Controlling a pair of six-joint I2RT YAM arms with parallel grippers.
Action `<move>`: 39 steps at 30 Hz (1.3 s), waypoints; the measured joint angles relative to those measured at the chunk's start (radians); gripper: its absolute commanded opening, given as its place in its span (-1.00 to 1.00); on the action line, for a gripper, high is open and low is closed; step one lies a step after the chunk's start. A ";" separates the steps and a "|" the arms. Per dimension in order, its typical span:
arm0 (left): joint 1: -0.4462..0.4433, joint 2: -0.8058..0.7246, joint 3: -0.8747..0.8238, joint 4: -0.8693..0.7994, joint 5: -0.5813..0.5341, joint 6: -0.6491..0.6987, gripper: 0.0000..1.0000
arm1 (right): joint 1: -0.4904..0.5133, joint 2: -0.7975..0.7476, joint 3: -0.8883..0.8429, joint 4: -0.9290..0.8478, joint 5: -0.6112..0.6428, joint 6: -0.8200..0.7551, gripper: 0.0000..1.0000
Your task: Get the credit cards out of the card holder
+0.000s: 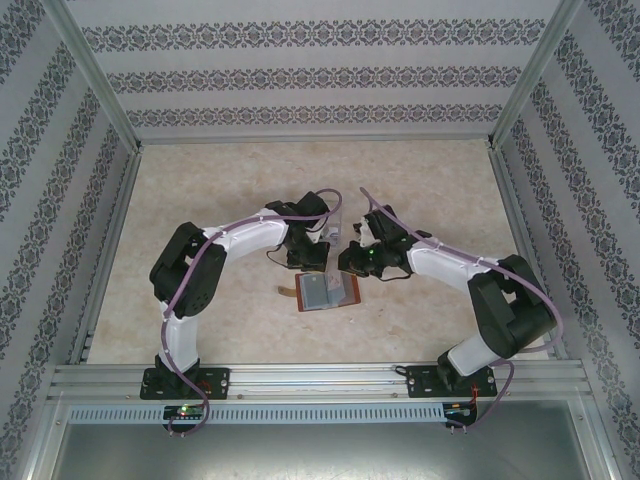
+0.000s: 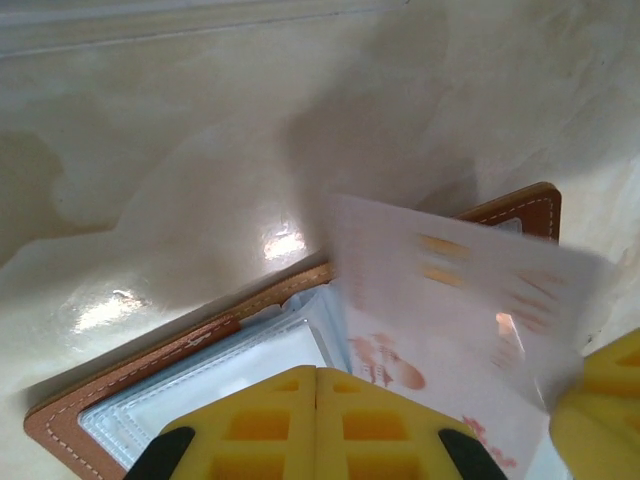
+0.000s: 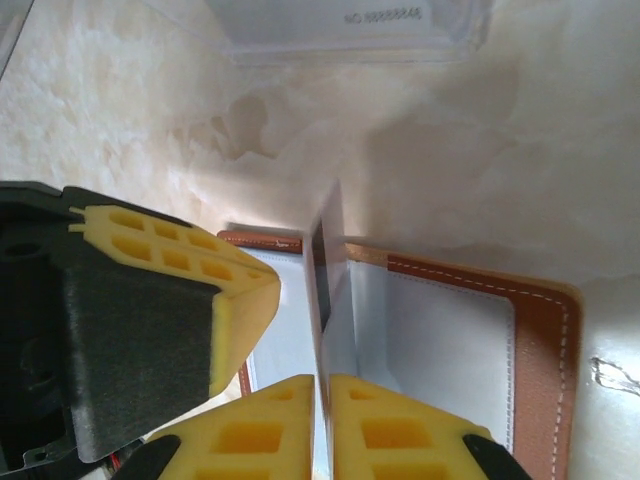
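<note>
Here's the card holder [image 1: 328,295], lying open and flat on the table [image 1: 200,200], just toward 6 o'clock of the table's centre, brown leather rim out and clear pockets facing up. Both arms are bent in over it: the left gripper [image 1: 306,258] sits at the wallet's 11 o'clock, the right gripper [image 1: 352,262] at its 1 o'clock, and they're very close together. On the left wrist camera, the left gripper's yellow fingers [image 2: 250,425] are pressed together with nothing seen between them, tips down on the clear pockets. Over to the right wrist camera, and the right gripper's jaws are slightly apart around a credit card [image 3: 327,262] seen edge-on, a pale card with a dark stripe, standing up out of the wallet's fold. From the left wrist that same card appears whitish and blurred, tilted toward 2 o'clock above the pockets. A clear plastic tray [image 3: 340,25] lies beyond the wallet, at 12 o'clock.
</note>
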 measured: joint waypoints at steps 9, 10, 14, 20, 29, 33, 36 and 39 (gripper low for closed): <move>0.000 0.027 0.000 0.000 0.019 0.000 -0.91 | 0.032 0.035 0.051 -0.119 0.048 -0.069 -0.59; 0.000 0.029 0.000 0.001 0.021 0.000 -0.91 | 0.032 0.035 0.056 -0.126 0.054 -0.074 -0.59; 0.000 0.032 0.000 0.001 0.022 0.000 -0.91 | 0.032 0.035 0.073 -0.156 0.086 -0.084 -0.51; 0.000 0.032 0.000 0.000 0.022 0.000 -0.91 | 0.032 0.026 0.075 -0.223 0.171 -0.095 -0.42; 0.000 0.032 0.000 0.001 0.022 0.000 -0.91 | 0.022 -0.001 0.075 -0.209 0.182 -0.090 -0.38; 0.000 0.032 0.000 0.001 0.022 0.000 -0.91 | 0.016 0.045 0.084 -0.184 0.161 -0.090 -0.38; 0.000 0.032 0.000 0.000 0.022 0.000 -0.91 | 0.011 0.077 0.084 -0.172 0.148 -0.090 -0.39; 0.000 0.034 0.003 0.000 0.022 0.000 -0.91 | 0.010 0.100 0.084 -0.162 0.138 -0.090 -0.39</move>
